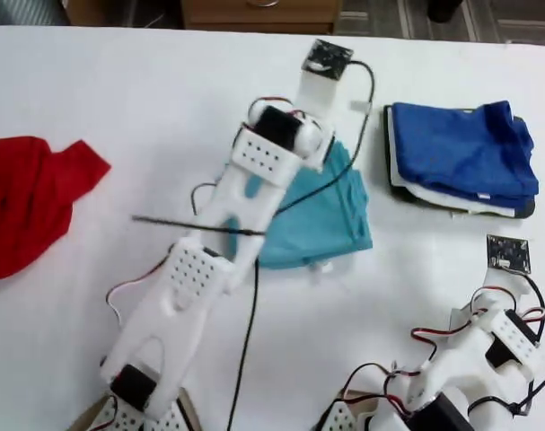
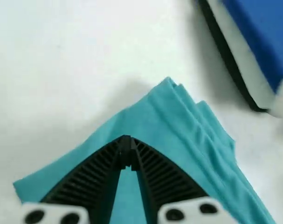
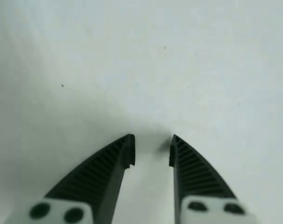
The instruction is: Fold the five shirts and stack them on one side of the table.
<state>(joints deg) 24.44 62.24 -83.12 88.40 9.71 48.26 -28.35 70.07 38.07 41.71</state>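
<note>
A folded teal shirt (image 1: 321, 224) lies mid-table. My left arm (image 1: 245, 189) stretches over it, and my left gripper (image 2: 126, 150) is shut with its tips empty above the teal shirt (image 2: 178, 126) near a corner. Just to the right sits a stack of folded shirts (image 1: 461, 157): blue on top, then white and black below. The edge of that stack (image 2: 253, 56) lies just beyond the teal corner. A crumpled red shirt (image 1: 25, 202) rests at the table's left edge. My right gripper (image 3: 152, 149) hangs open over bare white table, with its arm (image 1: 487, 346) tucked at the front right.
The white table (image 1: 119, 90) has free room between the red shirt and the teal one, and along the front centre. A black cable (image 1: 250, 332) trails from the left arm toward the front edge. Wooden furniture stands beyond the far edge.
</note>
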